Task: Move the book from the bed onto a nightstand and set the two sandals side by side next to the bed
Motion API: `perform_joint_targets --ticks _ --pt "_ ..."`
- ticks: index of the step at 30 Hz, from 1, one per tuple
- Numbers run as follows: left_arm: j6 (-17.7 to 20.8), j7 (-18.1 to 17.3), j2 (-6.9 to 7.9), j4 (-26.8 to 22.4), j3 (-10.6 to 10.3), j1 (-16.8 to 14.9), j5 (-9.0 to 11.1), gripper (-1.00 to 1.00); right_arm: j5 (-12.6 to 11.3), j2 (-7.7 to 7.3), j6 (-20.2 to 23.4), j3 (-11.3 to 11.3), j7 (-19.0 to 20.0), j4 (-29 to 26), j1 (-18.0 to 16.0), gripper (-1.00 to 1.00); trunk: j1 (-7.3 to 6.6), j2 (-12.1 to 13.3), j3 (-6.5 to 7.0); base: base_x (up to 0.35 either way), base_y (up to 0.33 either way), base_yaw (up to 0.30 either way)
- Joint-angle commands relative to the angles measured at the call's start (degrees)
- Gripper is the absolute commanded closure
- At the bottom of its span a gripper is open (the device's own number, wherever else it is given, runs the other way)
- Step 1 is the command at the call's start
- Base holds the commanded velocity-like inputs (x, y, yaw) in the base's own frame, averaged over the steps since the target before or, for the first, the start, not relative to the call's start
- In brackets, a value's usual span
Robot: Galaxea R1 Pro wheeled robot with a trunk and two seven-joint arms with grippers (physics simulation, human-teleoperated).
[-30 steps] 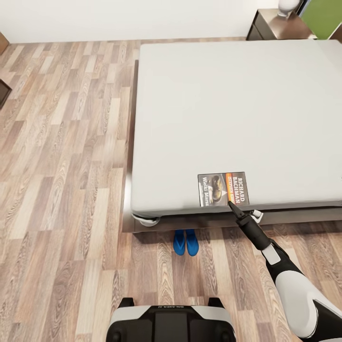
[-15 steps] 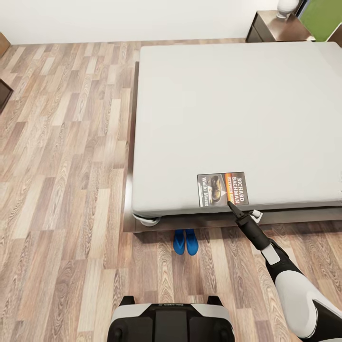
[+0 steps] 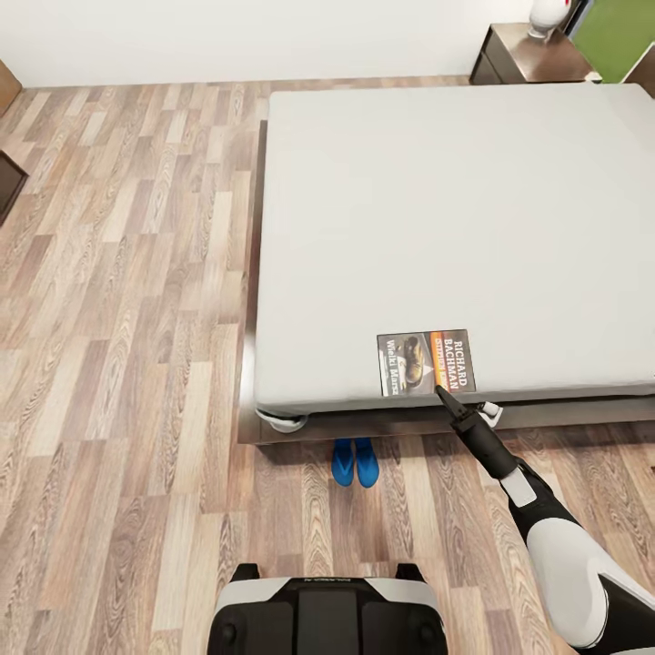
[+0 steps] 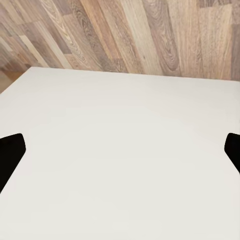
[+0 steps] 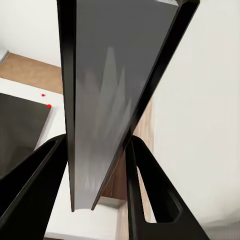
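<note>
Book (image 3: 427,362) is held in air over bed (image 3: 409,182) near edge; thin, light, prob. floppy. Our right tool (image 3: 443,393) pinches its near edge, looks clenched on it. We support it w/ care.

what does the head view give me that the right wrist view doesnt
Head view: the book held cover-up over the near edge of the bed, the sandals paired on the floor just below, and the nightstand far off. Right wrist view: the book edge-on, fingers tight against both its faces. Both: the book and the right gripper.
</note>
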Motion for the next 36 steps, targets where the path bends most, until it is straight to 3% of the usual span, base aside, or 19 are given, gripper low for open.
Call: perform_joint_targets --ticks 1,36 --pt "-0.2 0.1 -0.02 0.1 -0.5 0.0 0.5 -1.0 0.0 0.01 0.6 -0.2 0.2 0.0 0.0 1.0 -0.22 0.4 0.16 0.0 0.0 0.0" --pt "0.0 0.1 -0.09 0.1 -0.5 0.0 0.4 -1.0 0.3 -0.12 0.8 0.3 0.4 -1.8 -0.1 1.0 -7.9 14.4 6.44 0.0 0.0 0.0"
